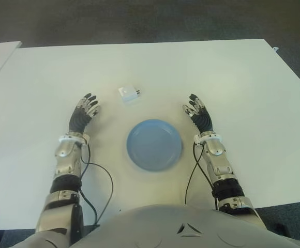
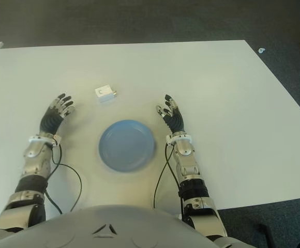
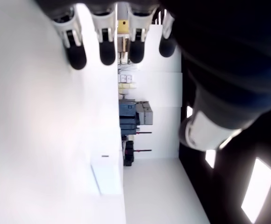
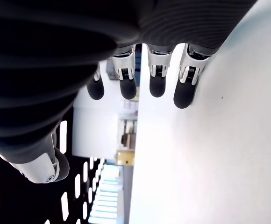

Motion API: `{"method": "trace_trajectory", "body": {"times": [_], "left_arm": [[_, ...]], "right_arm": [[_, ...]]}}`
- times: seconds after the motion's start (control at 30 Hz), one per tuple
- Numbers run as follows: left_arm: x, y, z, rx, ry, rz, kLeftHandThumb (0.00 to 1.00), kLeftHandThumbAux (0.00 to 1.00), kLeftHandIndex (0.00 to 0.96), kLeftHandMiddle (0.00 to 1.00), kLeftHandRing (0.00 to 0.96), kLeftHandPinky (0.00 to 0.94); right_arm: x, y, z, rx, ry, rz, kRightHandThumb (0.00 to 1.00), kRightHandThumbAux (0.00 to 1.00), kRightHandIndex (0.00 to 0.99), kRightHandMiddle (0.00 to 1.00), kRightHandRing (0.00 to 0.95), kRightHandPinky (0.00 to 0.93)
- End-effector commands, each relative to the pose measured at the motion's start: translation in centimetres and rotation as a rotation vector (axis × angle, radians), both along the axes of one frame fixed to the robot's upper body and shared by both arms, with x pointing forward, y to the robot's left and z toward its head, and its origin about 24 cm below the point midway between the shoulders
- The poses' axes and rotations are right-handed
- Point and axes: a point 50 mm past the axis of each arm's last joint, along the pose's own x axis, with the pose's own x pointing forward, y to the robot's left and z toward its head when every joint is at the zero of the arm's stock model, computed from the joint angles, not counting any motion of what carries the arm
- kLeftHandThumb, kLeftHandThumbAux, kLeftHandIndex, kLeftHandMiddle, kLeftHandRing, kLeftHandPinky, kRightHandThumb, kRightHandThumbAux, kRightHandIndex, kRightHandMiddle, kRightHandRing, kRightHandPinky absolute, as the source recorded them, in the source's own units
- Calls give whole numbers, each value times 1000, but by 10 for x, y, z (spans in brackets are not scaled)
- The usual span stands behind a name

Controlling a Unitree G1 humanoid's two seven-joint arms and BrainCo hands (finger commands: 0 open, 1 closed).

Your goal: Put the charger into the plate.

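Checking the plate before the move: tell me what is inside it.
Nothing lies in the blue plate; its whole inner surface shows bare. The white charger sits on the table beyond it, apart. Left hand and right hand flank the plate, both open and holding nothing.

No legible text appears anywhere; the white charger (image 2: pixel 104 93) near the table's (image 2: pixel 217 82) middle bears only a small dark mark, too small to read.

White table (image 1: pixel 201 67) on dark grey floor (image 1: pixel 139 20)
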Motion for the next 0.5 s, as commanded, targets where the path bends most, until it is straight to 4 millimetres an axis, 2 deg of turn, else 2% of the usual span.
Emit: {"method": "trace_trajectory", "body": {"times": [0.03, 0.13, 0.3, 0.4, 0.5], "left_arm": [[15, 6, 42, 119, -46, 13, 384, 738, 136, 167, 160, 208], [17, 5, 48, 166, -63, 30, 427, 734, 160, 190, 180, 220], [22, 3, 57, 268, -119, 56, 579, 668, 231, 239, 224, 260], [27, 0, 65, 331, -164, 61, 635, 623, 255, 252, 235, 267], [30, -11, 76, 418, -230, 44, 652, 589, 261, 253, 237, 272]], "right_arm": [[1, 4, -2, -1, 27, 5, 190, 570, 21, 44, 51, 101], [1, 4, -1, -1, 26, 6, 187, 567, 21, 45, 51, 99], [2, 5, -1, -4, 27, 10, 182, 566, 20, 48, 54, 97], [2, 6, -1, -5, 27, 9, 180, 565, 20, 48, 53, 92], [2, 6, -1, -2, 23, 7, 181, 564, 21, 48, 53, 91]]}}
